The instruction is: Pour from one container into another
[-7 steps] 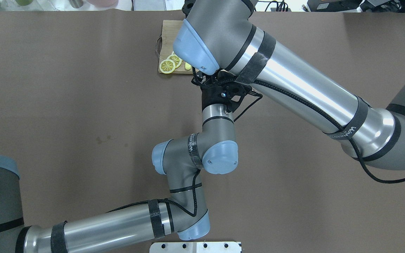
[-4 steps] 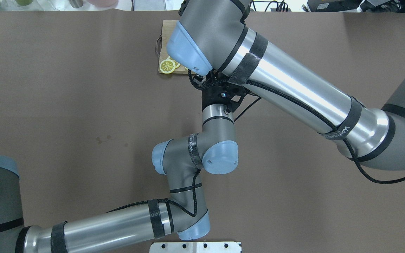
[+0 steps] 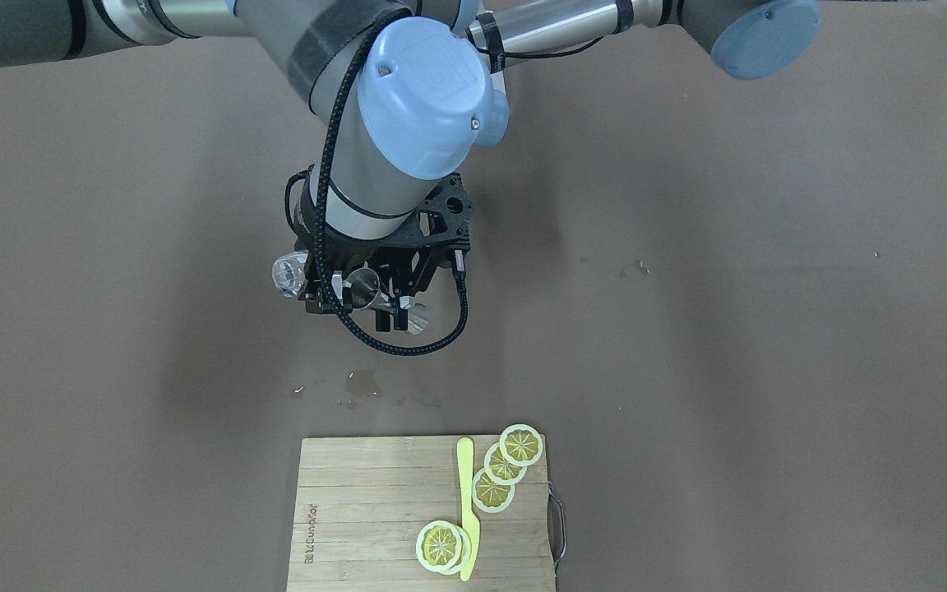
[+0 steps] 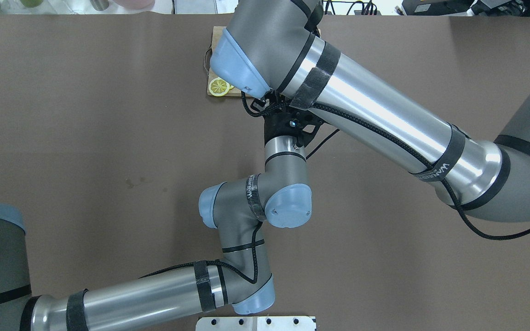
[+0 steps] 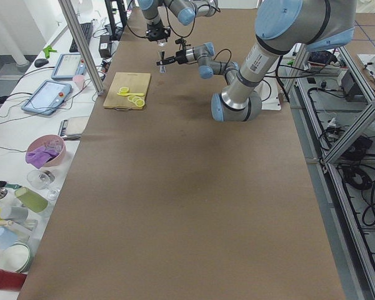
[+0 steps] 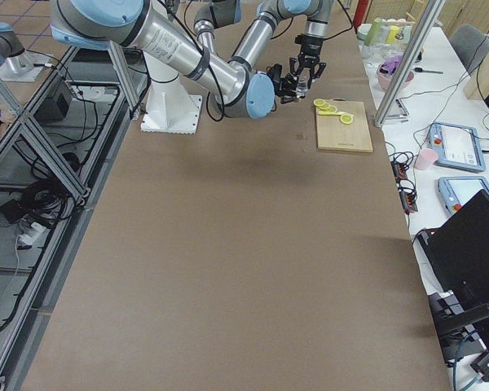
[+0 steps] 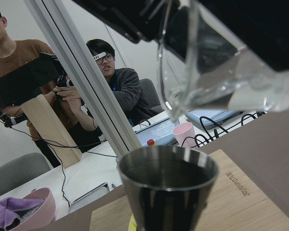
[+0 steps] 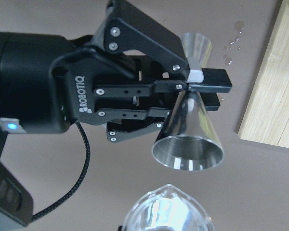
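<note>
– Where's the measuring cup [image 8: 188, 139]?
– Upright over mid-table. The left gripper [image 8: 195, 81] reaches forward, jaws clamped on its waist.
– And the glass [image 7: 221, 82]?
– Tilted just above its rim, pinched by the right gripper [image 3: 315, 289], wrist pointing down. Cutting board [image 3: 358, 510] lies beyond.

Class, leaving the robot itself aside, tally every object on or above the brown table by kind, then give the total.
Clear glass jug: 1
Silver metal double-cone jigger: 1
Rectangular wooden chopping board: 1
Yellow plastic knife: 1
Round yellow lemon slices: 5
Total: 9
</note>
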You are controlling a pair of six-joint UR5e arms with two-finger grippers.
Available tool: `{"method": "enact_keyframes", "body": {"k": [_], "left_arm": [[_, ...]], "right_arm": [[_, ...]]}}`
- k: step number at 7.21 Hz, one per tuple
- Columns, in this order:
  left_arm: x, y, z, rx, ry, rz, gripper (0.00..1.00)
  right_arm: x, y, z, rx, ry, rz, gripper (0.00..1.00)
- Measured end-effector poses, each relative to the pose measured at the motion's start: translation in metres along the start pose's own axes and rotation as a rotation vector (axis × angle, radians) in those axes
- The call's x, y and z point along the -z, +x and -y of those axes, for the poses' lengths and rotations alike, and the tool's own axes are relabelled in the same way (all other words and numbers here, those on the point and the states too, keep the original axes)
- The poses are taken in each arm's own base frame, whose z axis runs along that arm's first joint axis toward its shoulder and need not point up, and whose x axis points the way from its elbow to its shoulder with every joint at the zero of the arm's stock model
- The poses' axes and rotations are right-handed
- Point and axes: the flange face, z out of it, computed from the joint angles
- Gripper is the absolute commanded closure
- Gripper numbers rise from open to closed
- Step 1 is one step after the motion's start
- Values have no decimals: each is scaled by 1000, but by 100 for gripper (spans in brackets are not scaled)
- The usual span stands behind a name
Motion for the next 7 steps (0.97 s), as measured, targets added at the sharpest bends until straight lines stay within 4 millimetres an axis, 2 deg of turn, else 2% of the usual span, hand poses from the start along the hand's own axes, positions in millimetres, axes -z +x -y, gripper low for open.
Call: {"method": "enact_keyframes", "body": {"k": [3,7], "left_arm": [[0,0,0,-1,0,0,100],[0,0,0,1,0,0,100]], "right_arm": [[3,4,10,9,-28,12,100],[4,8,13,10,-47,15,100]]}}
